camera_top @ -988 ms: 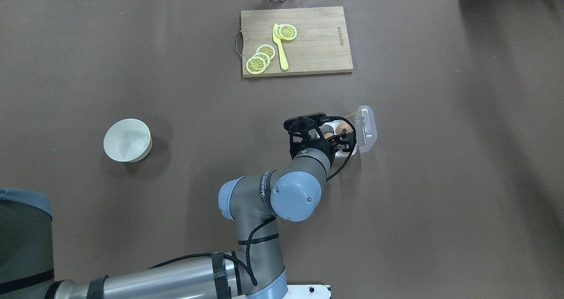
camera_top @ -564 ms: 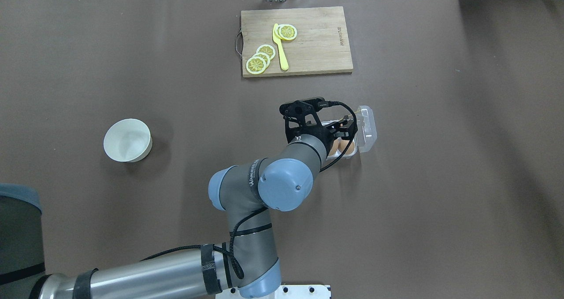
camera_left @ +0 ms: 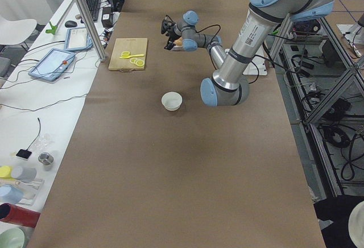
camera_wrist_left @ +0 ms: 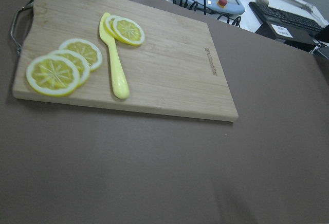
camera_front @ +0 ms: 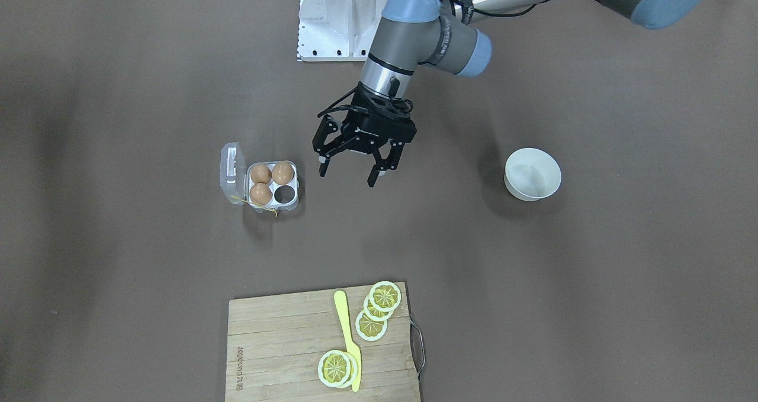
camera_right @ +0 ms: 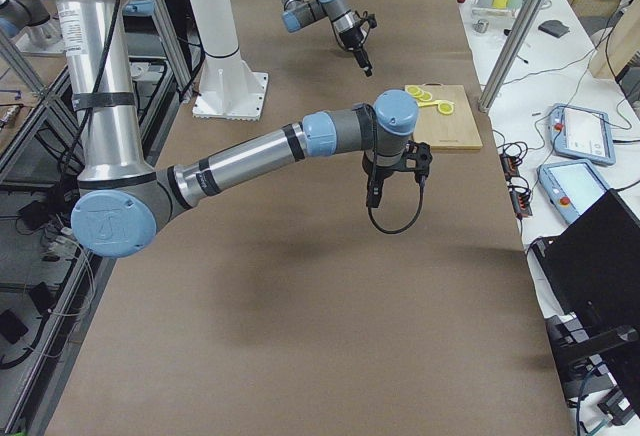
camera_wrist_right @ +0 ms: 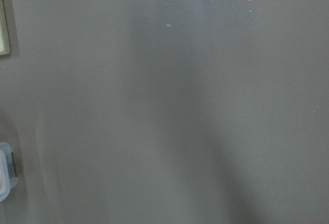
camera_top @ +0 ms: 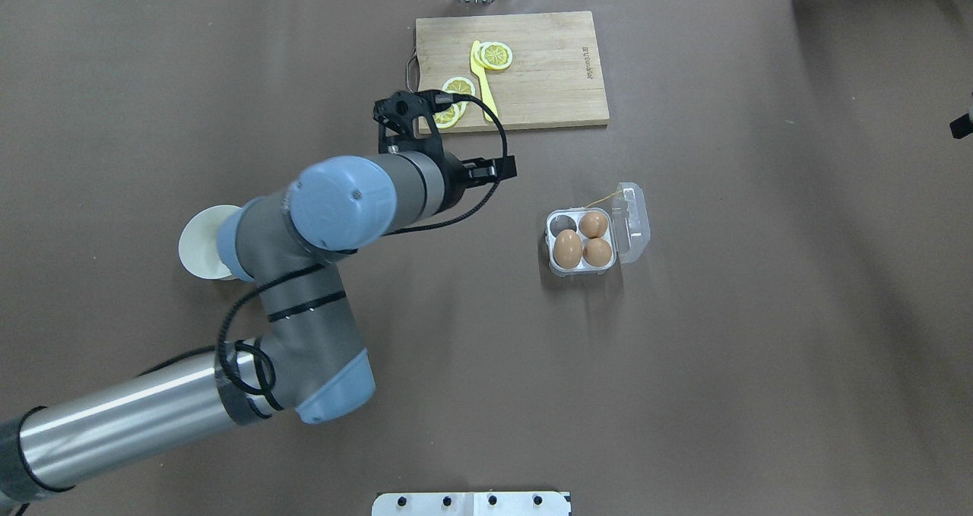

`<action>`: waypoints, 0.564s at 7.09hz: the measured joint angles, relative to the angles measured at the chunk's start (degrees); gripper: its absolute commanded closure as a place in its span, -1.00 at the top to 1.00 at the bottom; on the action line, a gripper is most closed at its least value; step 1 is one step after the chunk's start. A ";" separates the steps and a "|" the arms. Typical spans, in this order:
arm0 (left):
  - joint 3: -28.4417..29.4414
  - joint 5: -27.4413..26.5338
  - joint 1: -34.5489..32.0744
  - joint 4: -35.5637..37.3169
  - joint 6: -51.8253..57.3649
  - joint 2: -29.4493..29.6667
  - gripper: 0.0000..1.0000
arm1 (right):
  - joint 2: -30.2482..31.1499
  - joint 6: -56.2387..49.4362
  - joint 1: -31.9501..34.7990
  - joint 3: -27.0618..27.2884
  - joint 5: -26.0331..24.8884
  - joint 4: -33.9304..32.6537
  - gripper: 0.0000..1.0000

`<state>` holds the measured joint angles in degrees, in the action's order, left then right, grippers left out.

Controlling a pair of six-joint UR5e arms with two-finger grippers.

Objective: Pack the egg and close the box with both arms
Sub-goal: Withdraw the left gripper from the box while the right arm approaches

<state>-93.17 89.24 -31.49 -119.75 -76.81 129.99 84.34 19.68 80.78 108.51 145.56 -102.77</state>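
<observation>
The clear egg box (camera_top: pixel 549 261) stands right of the table's middle, and also shows in the front view (camera_front: pixel 295 204). Its lid (camera_top: pixel 633 223) is open, hinged out to the right. Three brown eggs (camera_top: pixel 568 248) (camera_top: pixel 594 223) (camera_top: pixel 598 252) fill three cells. The far-left cell (camera_top: pixel 564 224) is empty. A yellow string (camera_top: pixel 600 197) trails from the far edge. My left gripper (camera_front: pixel 348 178) is open and empty, raised left of the box, well apart from it. My right gripper (camera_right: pixel 396 186) hangs high beyond the table's right side; it is open and empty.
A wooden cutting board (camera_top: pixel 543 83) with lemon slices (camera_top: pixel 496 55) and a yellow knife (camera_top: pixel 484 83) lies at the far middle, also in the left wrist view (camera_wrist_left: pixel 169 75). A white bowl (camera_front: pixel 532 173) stands at the left, partly under my left arm.
My left gripper has pulled away from over the box, moving left and farther back. The box now shows uncovered with three eggs in it.
</observation>
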 measured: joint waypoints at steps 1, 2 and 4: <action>-3.14 7.86 -5.34 3.54 0.13 -1.38 0.96 | 0.27 1.73 -1.77 1.57 0.55 0.20 0.04; -4.54 14.80 -10.39 5.74 0.91 -2.17 0.96 | 0.81 4.20 -4.00 2.91 0.63 2.21 0.06; -5.17 21.98 -15.84 6.82 3.88 -4.09 0.96 | 2.48 16.23 -10.03 3.32 -1.83 15.09 -0.43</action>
<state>-98.34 111.22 -47.33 -112.93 -72.93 125.89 86.82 35.92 70.74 111.83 143.72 -87.68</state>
